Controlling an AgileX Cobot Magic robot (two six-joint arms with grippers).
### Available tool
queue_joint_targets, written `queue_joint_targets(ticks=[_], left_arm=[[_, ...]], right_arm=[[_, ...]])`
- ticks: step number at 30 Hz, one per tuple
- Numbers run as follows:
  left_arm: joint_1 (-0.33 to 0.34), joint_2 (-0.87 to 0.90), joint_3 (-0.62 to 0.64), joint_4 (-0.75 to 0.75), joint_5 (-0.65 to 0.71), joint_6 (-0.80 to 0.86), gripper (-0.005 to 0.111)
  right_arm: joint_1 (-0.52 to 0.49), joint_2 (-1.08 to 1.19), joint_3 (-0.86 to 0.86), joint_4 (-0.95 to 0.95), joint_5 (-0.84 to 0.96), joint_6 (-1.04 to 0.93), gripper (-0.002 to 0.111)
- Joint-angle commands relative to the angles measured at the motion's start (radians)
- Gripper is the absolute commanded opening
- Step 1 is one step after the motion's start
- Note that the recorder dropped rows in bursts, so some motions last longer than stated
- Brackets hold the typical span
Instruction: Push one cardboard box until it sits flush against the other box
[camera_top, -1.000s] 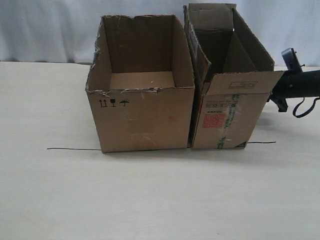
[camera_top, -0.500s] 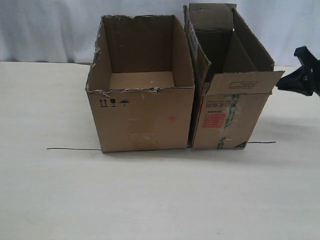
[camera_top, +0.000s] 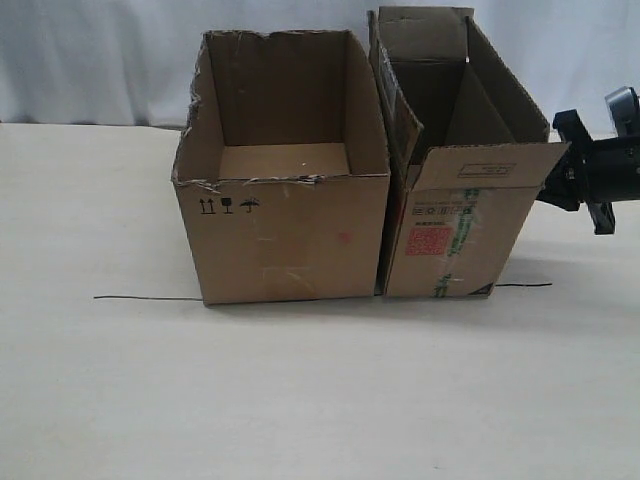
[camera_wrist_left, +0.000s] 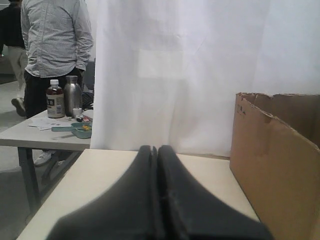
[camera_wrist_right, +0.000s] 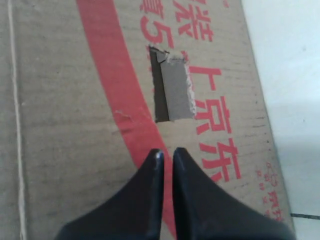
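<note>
The cardboard box (camera_top: 460, 215), narrow with a red label and green-striped tape, stands right of the other box (camera_top: 285, 230), the wide plain one with black symbols. Their facing sides are close, with a thin dark slit between them low down. My right arm (camera_top: 595, 172) reaches in from the right edge toward the narrow box's outer side. In the right wrist view my right gripper (camera_wrist_right: 166, 152) is shut, its tips close to or on that box's red-printed side (camera_wrist_right: 75, 100), just below a torn hand hole (camera_wrist_right: 172, 92). My left gripper (camera_wrist_left: 154, 148) is shut and empty, beside the wide box's wall (camera_wrist_left: 275, 170).
A thin black line (camera_top: 150, 298) runs along the table under both boxes. A white curtain (camera_top: 100, 60) hangs behind the table. In the left wrist view a person (camera_wrist_left: 52, 45) stands by a side table (camera_wrist_left: 45, 135) with bottles beyond the table's far edge.
My right arm swung away to the right half a second ago and has come back toward the narrow box's side. Neither box has visibly moved.
</note>
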Motion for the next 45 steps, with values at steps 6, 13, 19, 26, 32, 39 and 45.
queue_joint_targets(ticks=[6, 13, 19, 26, 32, 39, 45], left_arm=[[-0.001, -0.003, 0.003, 0.001, -0.005, -0.002, 0.000], [-0.001, -0.003, 0.003, 0.001, -0.005, -0.002, 0.000], [-0.001, -0.003, 0.003, 0.001, -0.005, -0.002, 0.000], [-0.001, -0.003, 0.003, 0.001, -0.005, -0.002, 0.000], [-0.001, -0.003, 0.003, 0.001, -0.005, -0.002, 0.000], [-0.001, -0.003, 0.003, 0.001, -0.005, -0.002, 0.000], [-0.001, -0.003, 0.003, 0.001, -0.005, -0.002, 0.000]], right_arm=[[0.002, -0.005, 0.005, 0.041, 0.028, -0.017, 0.005], [0.002, -0.005, 0.005, 0.056, 0.043, -0.020, 0.005], [0.002, -0.005, 0.005, 0.056, 0.062, -0.025, 0.005], [0.002, -0.005, 0.005, 0.056, 0.081, -0.027, 0.005], [0.002, -0.005, 0.003, 0.056, 0.027, -0.032, 0.005], [0.002, -0.005, 0.003, 0.056, -0.142, -0.017, 0.005], [0.002, 0.046, -0.025, 0.110, -0.230, -0.017, 0.005]])
